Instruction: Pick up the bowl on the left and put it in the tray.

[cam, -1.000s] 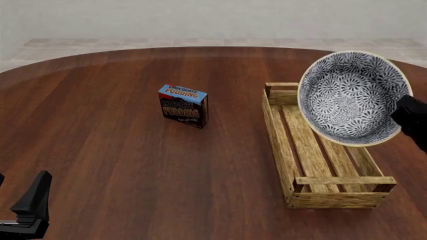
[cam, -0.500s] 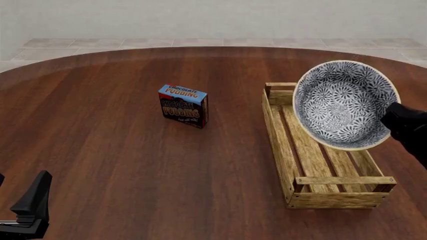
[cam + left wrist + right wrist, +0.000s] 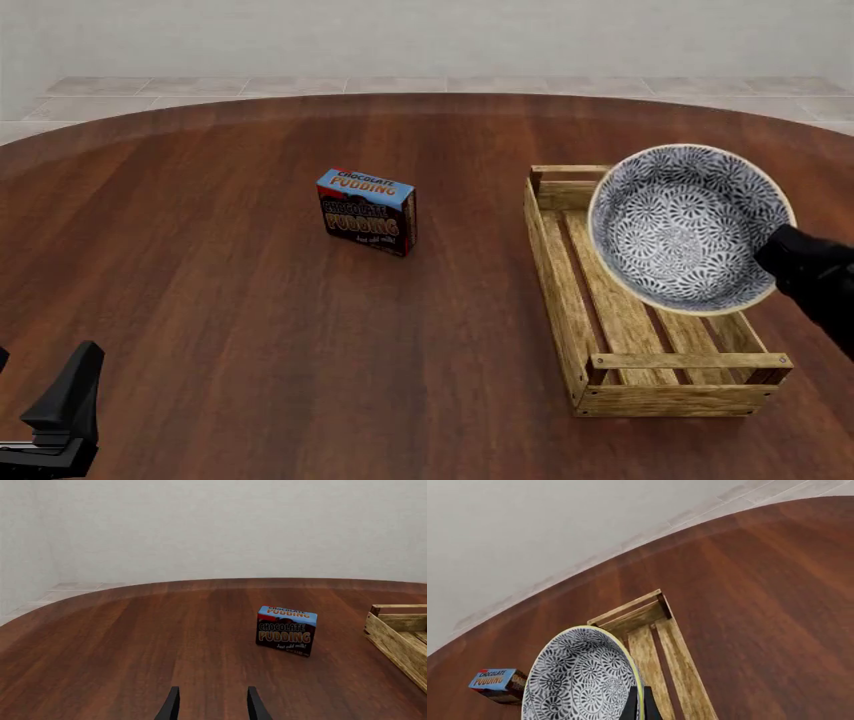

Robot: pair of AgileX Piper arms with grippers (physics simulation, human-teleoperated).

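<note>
The bowl [image 3: 683, 226], blue-and-white patterned with a pale rim, hangs tilted on edge above the far half of the tray [image 3: 558, 290], its opening facing left and toward the camera. My right gripper [image 3: 774, 252] is shut on the bowl's right rim. The right wrist view shows the bowl [image 3: 577, 680] pinched at its rim by the gripper [image 3: 640, 707], with the tray [image 3: 657, 614] beyond. My left gripper [image 3: 212, 709] is open and holds nothing, low over the near left of the table, far from the bowl.
A blue-and-dark chocolate pudding box [image 3: 366, 211] stands upright mid-table, left of the tray, and shows in the left wrist view as the box [image 3: 286, 630]. The round wooden table's far edge [image 3: 427, 96] curves in front of a pale floor and wall.
The right gripper has carried the bowl down and slightly left, closer over the tray. The left arm and pudding box have not moved.
</note>
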